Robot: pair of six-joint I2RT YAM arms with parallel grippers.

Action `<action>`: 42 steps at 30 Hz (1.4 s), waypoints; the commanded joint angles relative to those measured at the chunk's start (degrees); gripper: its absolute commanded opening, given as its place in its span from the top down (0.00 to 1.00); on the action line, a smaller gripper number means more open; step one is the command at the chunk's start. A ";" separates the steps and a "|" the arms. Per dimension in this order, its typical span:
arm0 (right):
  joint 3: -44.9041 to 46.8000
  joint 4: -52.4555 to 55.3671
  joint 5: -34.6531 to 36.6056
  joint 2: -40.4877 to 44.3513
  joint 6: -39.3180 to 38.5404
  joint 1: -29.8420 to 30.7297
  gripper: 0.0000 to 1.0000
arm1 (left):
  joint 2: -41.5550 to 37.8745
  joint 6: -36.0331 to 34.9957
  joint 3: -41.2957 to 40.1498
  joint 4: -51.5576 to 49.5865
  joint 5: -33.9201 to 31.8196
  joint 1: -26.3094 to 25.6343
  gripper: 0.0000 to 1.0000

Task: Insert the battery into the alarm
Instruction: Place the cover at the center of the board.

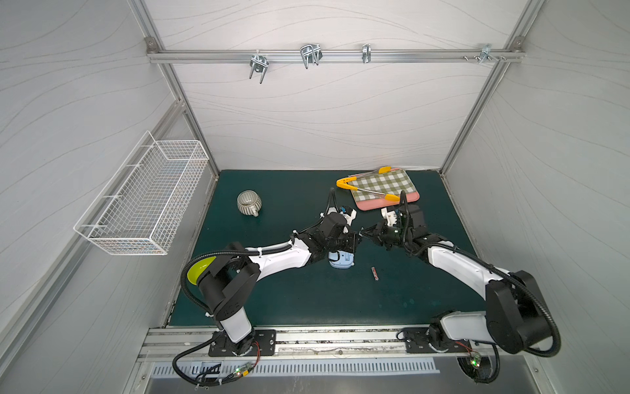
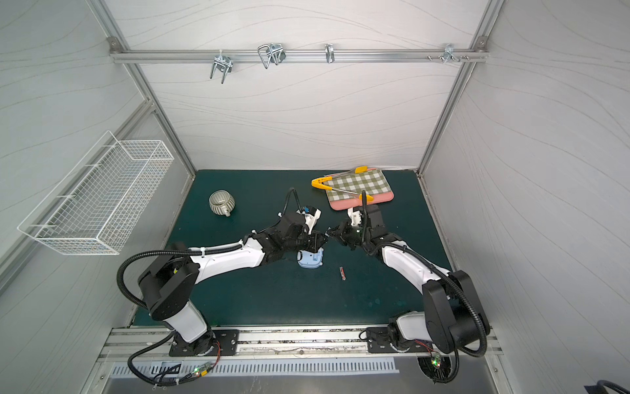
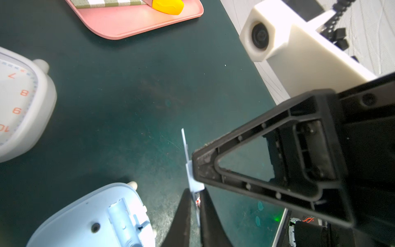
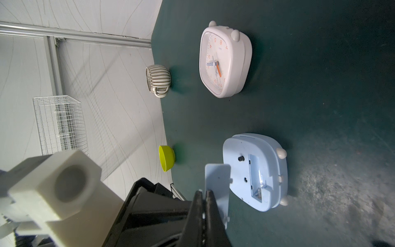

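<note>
Pinches battery cover (image 4: 217, 177) between fingers of both left gripper (image 3: 195, 191) and right gripper (image 4: 204, 192), mid-frame in both top views, above face-down alarm (image 1: 342, 262), up-left of battery (image 1: 375, 273).

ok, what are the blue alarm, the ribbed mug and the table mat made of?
Blue alarm: moulded plastic, matte pale blue; moulded battery bay and rounded edges. Mug: probably glazed ceramic; ribbed grey-and-cream wall, thick rim. Mat: dark green, matte, scuffed pale in patches; likely rubber or vinyl.
</note>
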State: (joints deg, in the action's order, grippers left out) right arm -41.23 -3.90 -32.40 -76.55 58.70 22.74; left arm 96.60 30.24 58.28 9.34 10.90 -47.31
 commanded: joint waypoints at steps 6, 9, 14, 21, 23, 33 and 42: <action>-0.42 -0.17 -0.29 1.09 0.83 -0.33 0.88 | -0.43 -0.74 1.78 -1.25 -2.81 -0.16 0.99; -0.59 0.38 0.10 1.64 0.39 -0.33 0.74 | -1.17 -1.88 1.10 -1.84 -4.89 -0.18 1.00; -0.90 4.67 4.10 3.88 -1.83 -0.34 0.49 | -4.38 -4.94 -0.06 -7.30 -14.04 -0.21 1.00; -1.38 7.62 5.16 4.37 -4.20 -0.42 0.42 | -9.32 -11.42 -2.89 -22.73 -42.05 0.27 1.00; -1.38 7.51 5.11 3.97 -4.16 -0.42 0.42 | -9.17 -11.51 -4.62 -25.03 -46.68 0.85 1.00; -1.12 7.94 5.02 3.98 -4.18 -0.42 0.43 | 0.73 -6.41 -5.11 -34.12 -56.77 1.89 1.00; -1.18 8.78 5.37 4.54 -4.34 -0.37 0.43 | 10.43 -4.93 0.49 -39.65 -55.61 2.06 0.98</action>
State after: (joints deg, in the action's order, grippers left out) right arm -41.69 3.18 -27.66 -72.82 54.96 22.72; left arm 105.93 22.90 56.14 -27.20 -42.96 -45.47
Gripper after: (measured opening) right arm 0.573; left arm 0.056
